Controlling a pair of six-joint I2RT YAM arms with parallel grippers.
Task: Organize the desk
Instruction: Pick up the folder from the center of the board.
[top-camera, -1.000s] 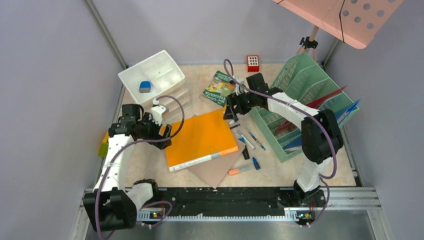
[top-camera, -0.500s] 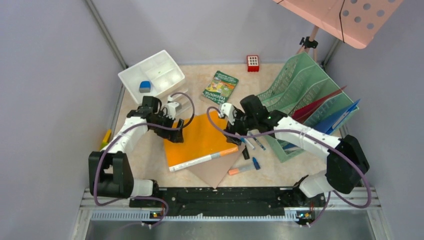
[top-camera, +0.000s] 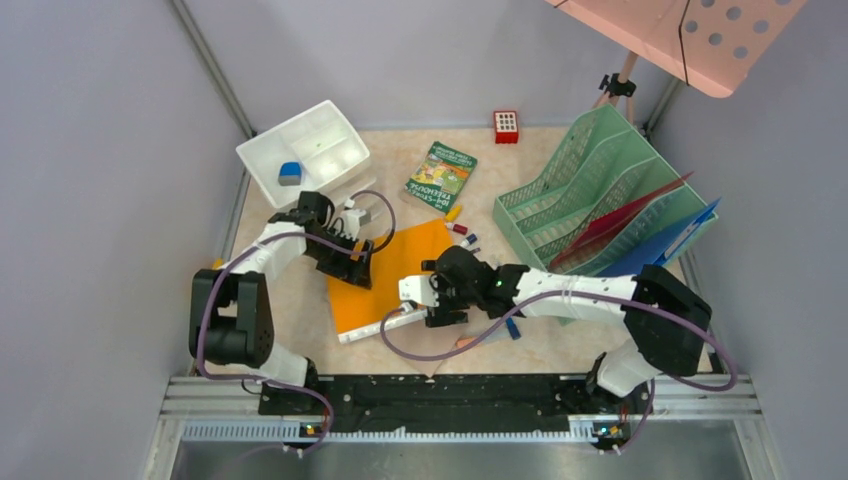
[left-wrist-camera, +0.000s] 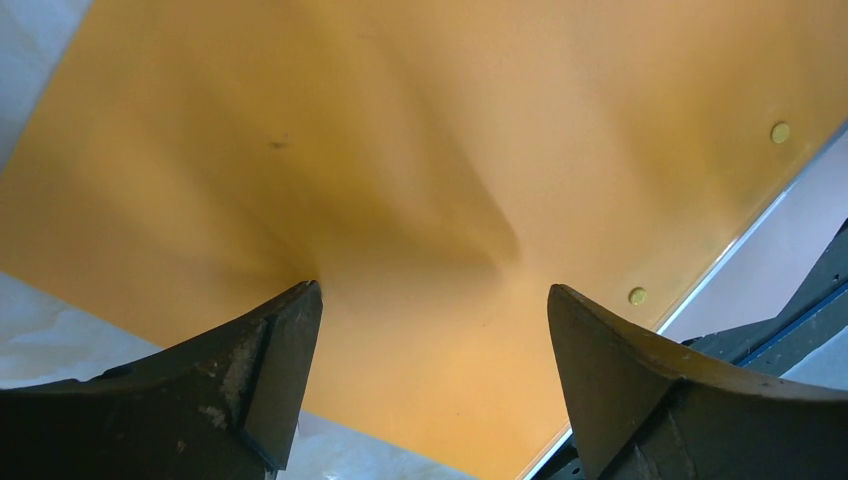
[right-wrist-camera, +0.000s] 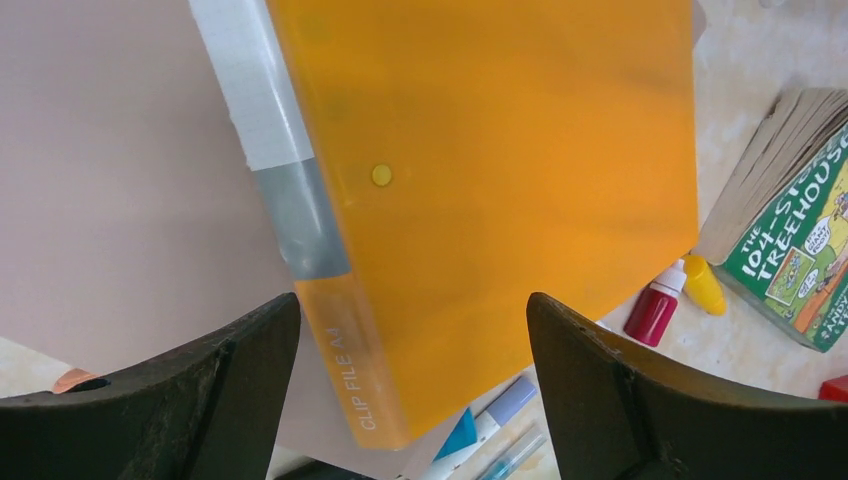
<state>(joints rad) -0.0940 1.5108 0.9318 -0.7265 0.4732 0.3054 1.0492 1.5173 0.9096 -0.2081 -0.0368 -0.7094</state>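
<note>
1. At the left claw (left-wrist-camera: 432, 295): jaws wide open, nothing held.
2. Right under it, very close: the flat top of an orange folder (left-wrist-camera: 400, 150), with two little yellow studs near one edge. Touching or just above, hard to tell.
3. At the right claw (right-wrist-camera: 412, 300): jaws wide open too, nothing held.
4. Below that claw: the spine edge of the same folder, with a white and grey strip and the words "CLIP FILE A4".
5. Under the folder: a big brown sheet (right-wrist-camera: 120, 180), sticking out past the spine.
6. Near the end of the spine: a few pens (right-wrist-camera: 490, 425) lying loose.
7. By the folder's far corner: a small red bottle (right-wrist-camera: 655, 305) and a small yellow one (right-wrist-camera: 703, 283), side by side.
8. Just past those: a green book (right-wrist-camera: 800, 260) lying flat, cover up.
9. Under all of it: the bench (top-camera: 570, 345), beige and speckled, with grey walls around it and a black rail along the near edge, next to the arm bases.
10. At the far left of the bench: a white tray (top-camera: 325, 130) with a little blue thing (top-camera: 290, 173) in one part.
11. On the right side: a green mesh rack (top-camera: 560, 190), with a red folder and a blue folder standing in it.
12. Against the far wall: a small red block (top-camera: 506, 126) with white dots.
</note>
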